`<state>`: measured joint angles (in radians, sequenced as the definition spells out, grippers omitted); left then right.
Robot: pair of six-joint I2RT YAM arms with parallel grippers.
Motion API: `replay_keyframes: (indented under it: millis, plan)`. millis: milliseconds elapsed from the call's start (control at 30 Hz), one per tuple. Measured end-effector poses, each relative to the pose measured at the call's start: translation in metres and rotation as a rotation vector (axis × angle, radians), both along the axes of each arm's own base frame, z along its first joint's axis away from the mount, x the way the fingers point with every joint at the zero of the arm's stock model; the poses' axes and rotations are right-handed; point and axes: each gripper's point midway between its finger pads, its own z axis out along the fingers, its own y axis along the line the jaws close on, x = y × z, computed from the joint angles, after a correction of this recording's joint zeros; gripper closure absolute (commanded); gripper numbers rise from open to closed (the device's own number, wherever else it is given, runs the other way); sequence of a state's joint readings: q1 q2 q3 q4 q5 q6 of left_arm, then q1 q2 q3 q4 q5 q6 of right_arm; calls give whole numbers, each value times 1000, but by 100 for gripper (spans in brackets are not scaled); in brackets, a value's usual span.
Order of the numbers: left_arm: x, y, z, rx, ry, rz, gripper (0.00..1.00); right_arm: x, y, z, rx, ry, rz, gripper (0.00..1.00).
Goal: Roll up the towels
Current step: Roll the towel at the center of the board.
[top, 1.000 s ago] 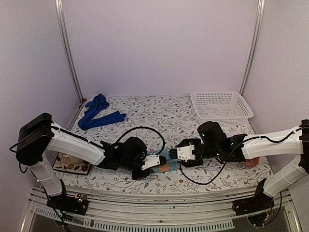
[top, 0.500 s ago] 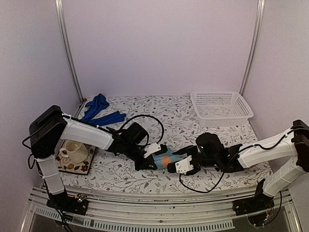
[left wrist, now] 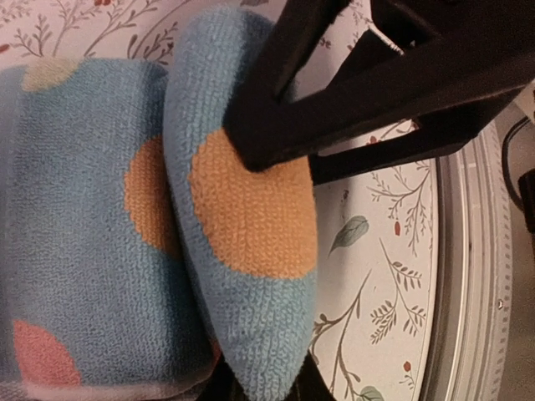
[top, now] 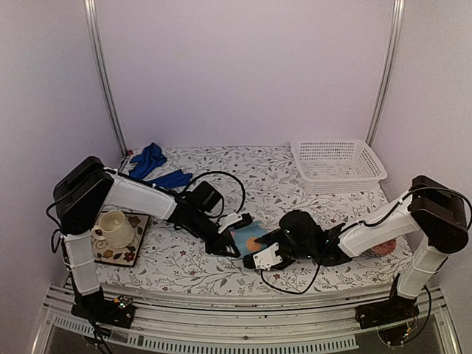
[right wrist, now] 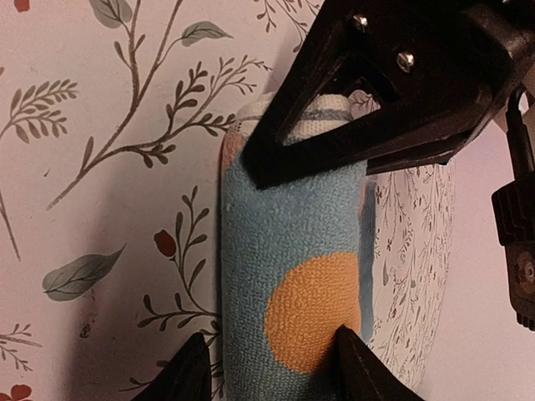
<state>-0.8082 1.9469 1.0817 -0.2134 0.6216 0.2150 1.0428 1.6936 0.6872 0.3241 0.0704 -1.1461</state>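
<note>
The light-blue towel with orange dots lies partly rolled near the middle front of the table. My left gripper is shut on one end of it. In the left wrist view a pointed fold of the towel runs down into that gripper. My right gripper comes in from the right and stands open astride the roll. One fingertip touches the orange dot. The other sits just beside the roll. The royal-blue towel lies crumpled and unrolled at the back left.
A white basket stands at the back right. A cup sits on a patterned mat at the front left. A pink-red ball peeks from behind the right arm. Black cables loop over the table near both wrists.
The right gripper has shifted left and a little toward the front. The left arm has swung aside and uncovered the cup. The right gripper's jaws have narrowed around the roll.
</note>
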Motion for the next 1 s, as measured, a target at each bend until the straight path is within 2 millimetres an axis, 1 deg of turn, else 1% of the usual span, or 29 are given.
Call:
replay_keyframes:
  millis: [100, 167, 300, 333, 400, 500, 600, 700, 767, 900, 1000]
  plan:
    - [1, 0, -1, -13, 42, 0, 97, 6, 3, -3, -8, -18, -16, 65]
    - [1, 0, -2, -21, 59, -1, 94, 8, 4, -3, -11, -27, -17, 71]
    - [1, 0, -2, -34, 80, 1, 82, 9, 6, -2, -11, -31, -16, 80]
    - [1, 0, -2, -36, 79, 2, 77, 9, 6, -2, -12, -31, -16, 80]
    - [1, 1, -2, -40, 75, 4, 68, 9, 7, -2, -15, -25, -14, 84]
    - [1, 5, -1, -39, 54, 17, 62, 10, 11, -2, -22, -12, -12, 85]
    - [0, 12, 2, -23, 25, 34, 48, 11, 16, -1, -28, 21, -7, 86]
    - [0, 22, 3, 4, -10, 60, 45, 12, 20, 0, -37, 66, -3, 86]
    - [-1, 29, 2, 20, -40, 78, 38, 14, 23, 2, -44, 104, 0, 87]
    - [-5, 44, 7, 52, -133, 115, 30, 15, 27, 2, -63, 180, 0, 87]
    - [-10, 51, 16, 52, -250, 136, 29, 15, 28, 2, -79, 241, 1, 87]
